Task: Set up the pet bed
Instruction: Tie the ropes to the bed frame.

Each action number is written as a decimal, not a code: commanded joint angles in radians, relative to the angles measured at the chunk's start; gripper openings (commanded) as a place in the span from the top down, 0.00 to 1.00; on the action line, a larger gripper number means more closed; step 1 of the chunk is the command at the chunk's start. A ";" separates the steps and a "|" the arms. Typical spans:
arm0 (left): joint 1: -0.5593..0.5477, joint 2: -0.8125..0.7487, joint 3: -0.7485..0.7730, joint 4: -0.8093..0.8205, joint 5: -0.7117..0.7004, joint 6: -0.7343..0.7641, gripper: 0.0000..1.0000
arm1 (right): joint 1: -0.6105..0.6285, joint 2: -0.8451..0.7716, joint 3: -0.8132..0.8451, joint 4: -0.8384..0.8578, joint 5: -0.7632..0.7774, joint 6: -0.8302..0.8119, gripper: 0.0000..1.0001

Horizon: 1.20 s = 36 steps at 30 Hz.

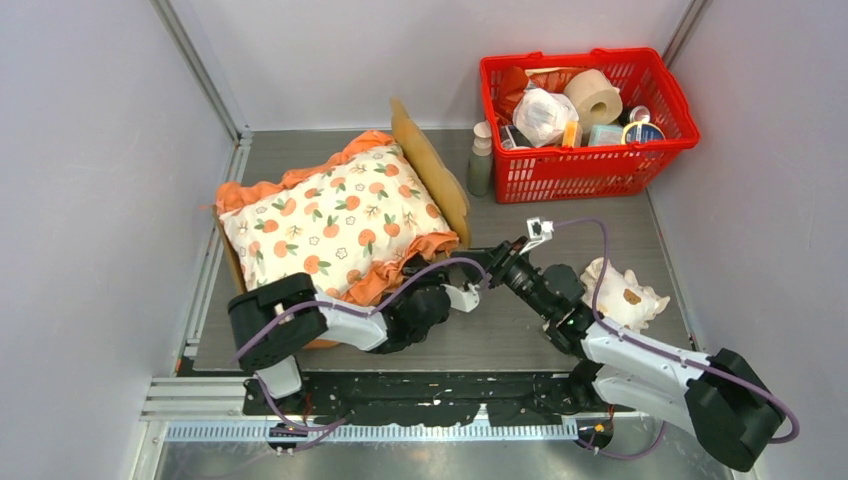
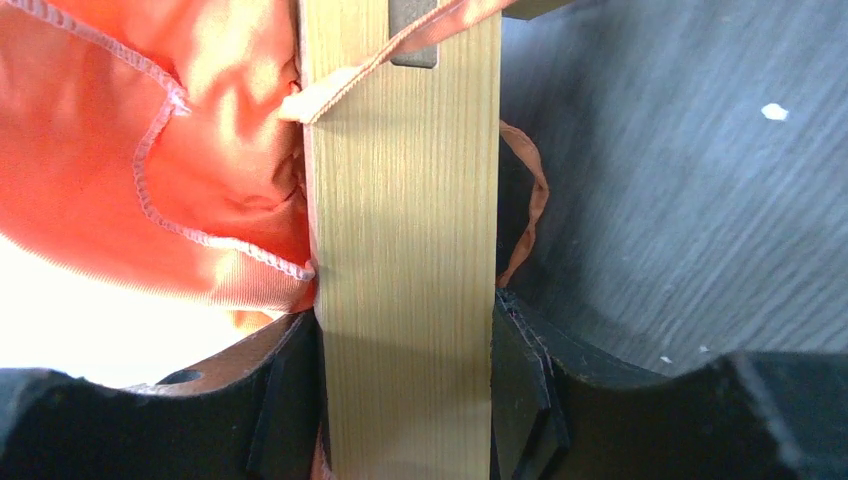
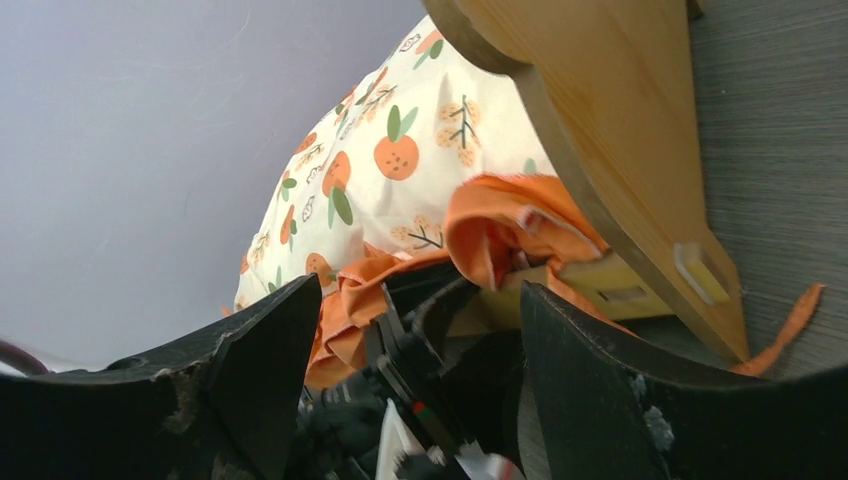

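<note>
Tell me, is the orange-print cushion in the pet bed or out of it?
In. The cushion lies on the pet bed, against its headboard, ruffles hanging over the near rail.

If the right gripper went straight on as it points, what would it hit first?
Probably the left gripper, clamped on the pet bed rail right ahead; depth is unclear, so maybe the cushion's ruffle.

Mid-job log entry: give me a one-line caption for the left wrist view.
Left gripper closed on the pet bed by its light-wood rail, orange cushion ruffle bunched against it.
</note>
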 commanded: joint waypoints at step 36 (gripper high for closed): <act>0.081 -0.336 0.212 -0.338 0.222 -0.284 0.76 | 0.277 0.795 -0.007 0.855 0.314 -0.059 0.30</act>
